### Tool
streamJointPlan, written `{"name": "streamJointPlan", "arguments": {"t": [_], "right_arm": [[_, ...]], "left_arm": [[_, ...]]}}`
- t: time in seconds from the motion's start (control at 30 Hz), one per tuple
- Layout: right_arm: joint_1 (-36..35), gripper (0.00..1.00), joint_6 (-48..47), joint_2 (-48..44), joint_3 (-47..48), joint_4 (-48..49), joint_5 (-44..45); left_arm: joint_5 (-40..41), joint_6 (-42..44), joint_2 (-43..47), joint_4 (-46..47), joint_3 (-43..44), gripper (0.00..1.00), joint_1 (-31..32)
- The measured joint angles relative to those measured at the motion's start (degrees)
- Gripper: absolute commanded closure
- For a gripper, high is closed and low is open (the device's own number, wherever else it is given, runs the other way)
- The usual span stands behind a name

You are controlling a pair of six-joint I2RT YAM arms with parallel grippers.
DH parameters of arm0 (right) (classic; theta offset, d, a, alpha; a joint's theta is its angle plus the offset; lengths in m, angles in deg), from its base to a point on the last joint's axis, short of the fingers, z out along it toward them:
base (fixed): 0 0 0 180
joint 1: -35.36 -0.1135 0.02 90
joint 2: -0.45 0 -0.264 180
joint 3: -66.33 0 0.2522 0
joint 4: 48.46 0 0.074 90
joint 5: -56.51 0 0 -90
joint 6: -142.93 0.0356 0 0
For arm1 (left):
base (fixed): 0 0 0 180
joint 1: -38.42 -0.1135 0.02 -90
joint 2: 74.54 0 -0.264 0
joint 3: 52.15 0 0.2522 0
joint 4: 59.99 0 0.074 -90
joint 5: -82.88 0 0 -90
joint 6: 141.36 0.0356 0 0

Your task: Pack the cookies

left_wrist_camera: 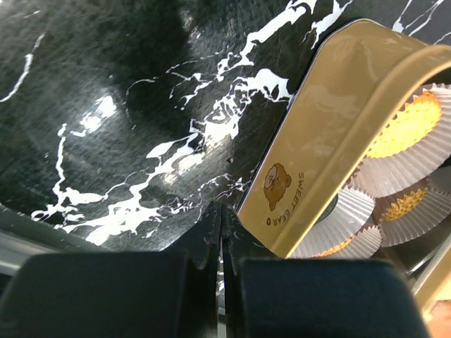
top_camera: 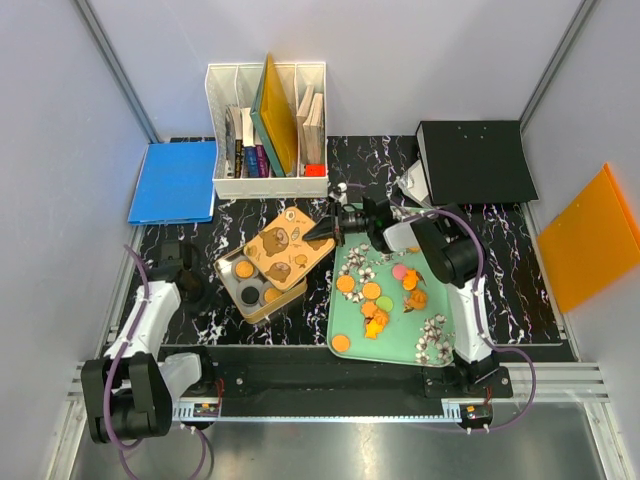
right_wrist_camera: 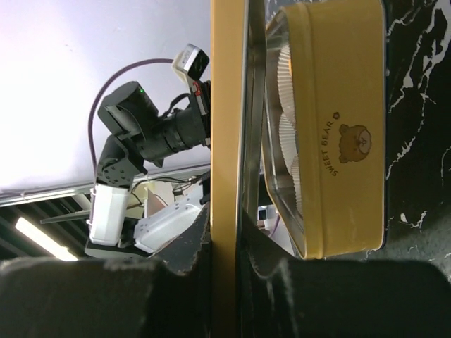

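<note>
**Status: right gripper clamped on tin lid, left gripper closed and empty**

You see the right gripper (right_wrist_camera: 225,236) clamped on the edge of the yellow rectangular metal lid (top_camera: 285,246) printed with bears. The lid is held tilted over the far part of the open yellow rectangular tin (left_wrist_camera: 303,169), so the tin's near end is uncovered. The left gripper (left_wrist_camera: 222,227) hangs low over the black marbled table (left_wrist_camera: 127,105), just beside the tin's left wall. Its fingers are pressed together with nothing between them.

Note the small flat round cookies (top_camera: 372,291). Most are orange, with a few pink and green. They lie on the mint-green tray (top_camera: 395,338) right of the tin. Others sit in white pleated paper cups (left_wrist_camera: 423,165) inside the tin.
</note>
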Motion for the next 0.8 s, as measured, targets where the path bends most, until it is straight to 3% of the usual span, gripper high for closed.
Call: {"name": "streamJointPlan", "arguments": {"t": [0.3, 0.4, 0.6, 0.7, 0.8], "right_arm": [[-1.6, 1.00, -7.3, 1.4, 1.5, -7.5, -0.6], [-2.3, 0.96, -8.3, 1.9, 2.4, -8.5, -0.9], [-4.1, 0.78, -9.4, 3.4, 3.2, -8.6, -1.3], [-4.3, 0.58, -10.1, 3.5, 3.4, -9.4, -1.3], [-4.3, 0.49, -11.2, 3.5, 3.4, -12.5, -0.2]], "left_arm": [[-1.8, 0.0, -4.4, 3.6, -1.7, 1.00, 0.1], [-2.2, 0.0, -5.0, 4.1, -1.7, 1.00, 0.1], [-3.1, 0.0, -5.6, 5.4, -1.7, 1.00, 0.1], [-3.4, 0.0, -5.8, 5.8, -1.7, 1.00, 0.1], [-3.8, 0.0, -6.1, 6.0, -1.8, 1.00, 0.1]]}}
